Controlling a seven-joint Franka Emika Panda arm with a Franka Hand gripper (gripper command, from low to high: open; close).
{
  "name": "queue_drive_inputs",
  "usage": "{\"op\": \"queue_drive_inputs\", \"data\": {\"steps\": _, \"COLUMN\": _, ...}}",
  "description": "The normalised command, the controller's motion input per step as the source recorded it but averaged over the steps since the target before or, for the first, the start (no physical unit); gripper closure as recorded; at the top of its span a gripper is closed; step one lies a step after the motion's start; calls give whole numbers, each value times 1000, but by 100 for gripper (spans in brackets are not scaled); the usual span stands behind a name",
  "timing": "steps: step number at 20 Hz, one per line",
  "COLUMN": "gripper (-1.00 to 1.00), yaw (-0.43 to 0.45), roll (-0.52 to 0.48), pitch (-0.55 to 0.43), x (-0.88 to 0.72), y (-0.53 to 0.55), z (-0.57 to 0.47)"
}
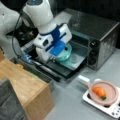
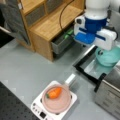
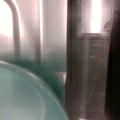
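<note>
White-and-blue gripper (image 1: 55,53) low over round teal ceramic bowl (image 1: 65,53) on open steel oven's (image 1: 100,37) door, jaws wide open; orange carrot (image 2: 54,92) at seven o'clock.

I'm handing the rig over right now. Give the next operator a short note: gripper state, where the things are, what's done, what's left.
Gripper: low over the open oven door, right at the teal bowl; its fingers are fully open, so it is not gripping the bowl.
Teal bowl: on the oven tray, which is pulled out of the toaster oven in both front views.
Carrot: lying in the pink pan on the small white cooktop, apart from the arm.
Done: door is down, tray is out, bowl is on the tray.
Left: door not yet closed.
</note>
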Motion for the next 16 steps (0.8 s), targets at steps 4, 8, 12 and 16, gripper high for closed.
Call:
{"op": "queue_drive_inputs", "data": {"steps": 4, "gripper": -100, "yaw": 40, "roll": -181, "pitch": 272, "x": 1000, "y": -244, "z": 256}}
{"op": "queue_drive_inputs", "data": {"steps": 8, "gripper": -100, "yaw": 56, "roll": -102, "pitch": 251, "x": 983, "y": -164, "z": 247}}
{"op": "queue_drive_inputs", "data": {"steps": 12, "gripper": -100, "yaw": 95, "roll": -65, "pitch": 251, "x": 626, "y": -31, "z": 218}}
{"op": "queue_drive_inputs", "data": {"steps": 16, "gripper": -100, "yaw": 129, "roll": -65, "pitch": 215, "x": 363, "y": 38, "z": 172}}
